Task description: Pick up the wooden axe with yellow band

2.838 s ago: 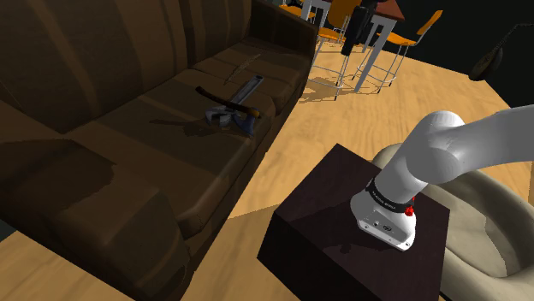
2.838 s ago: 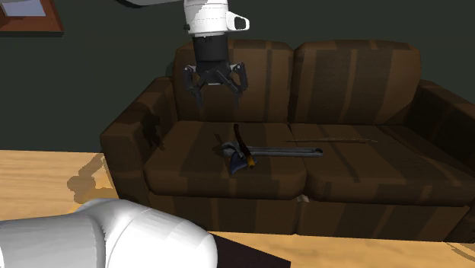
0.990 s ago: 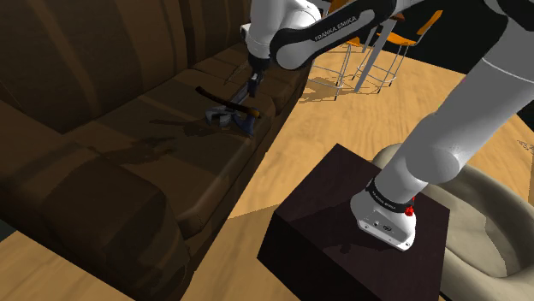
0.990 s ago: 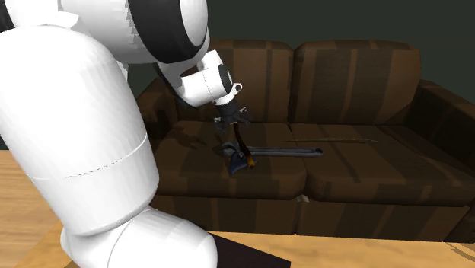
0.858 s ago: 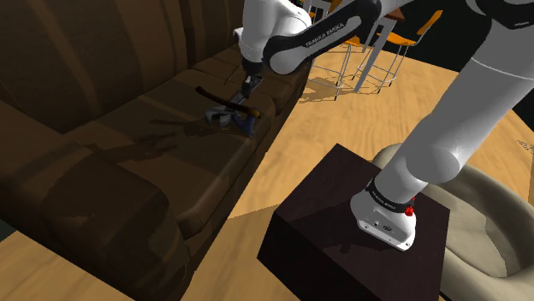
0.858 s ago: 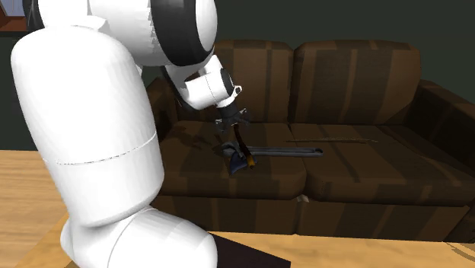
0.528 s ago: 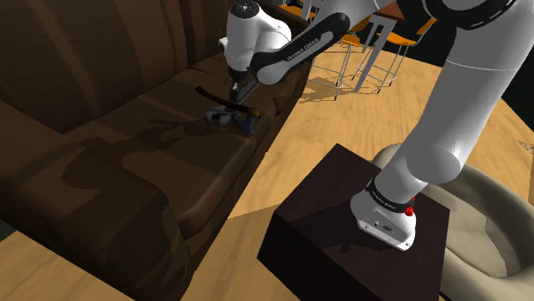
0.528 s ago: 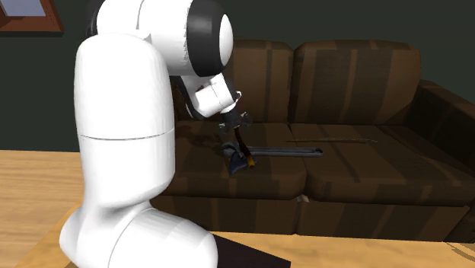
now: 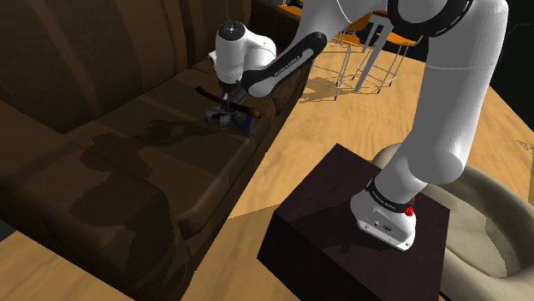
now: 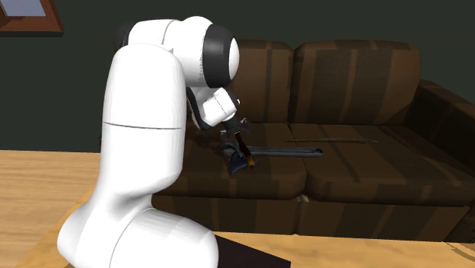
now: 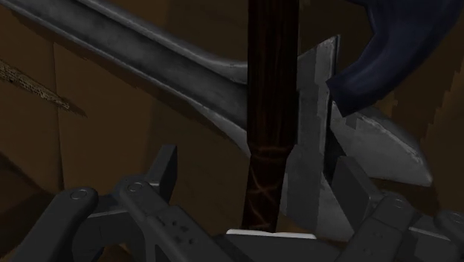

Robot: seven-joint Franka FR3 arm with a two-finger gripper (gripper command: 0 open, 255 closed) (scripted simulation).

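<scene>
the axe (image 10: 238,165) lies on the seat of a brown sofa (image 10: 358,179), on the cushion at the second exterior view's left, near the front edge. its handle (image 11: 271,89) is dark wood, and in the wrist view a paler wrapped band (image 11: 264,182) shows on it close to the gripper (image 11: 259,170).

the gripper is low over the handle with its fingers (image 11: 165,167) set well apart, one on each side. the handle stands between them with a gap to the finger on one side, so it is not clasped. on the other side a grey slab (image 11: 312,141) sits just beside the handle, between it and the second finger.

a long grey wrench (image 10: 288,151) lies on the same cushion, and the handle crosses over it near its head. a thin stick (image 10: 335,141) lies on the next cushion, well apart from the axe.

in the shoulder view the white arm (image 9: 445,103) bends from the dark stand (image 9: 317,214) over the wooden floor (image 9: 325,128) to the sofa, and its wrist covers part of the axe. chairs (image 9: 375,70) with orange seats stand beyond the sofa's end.
</scene>
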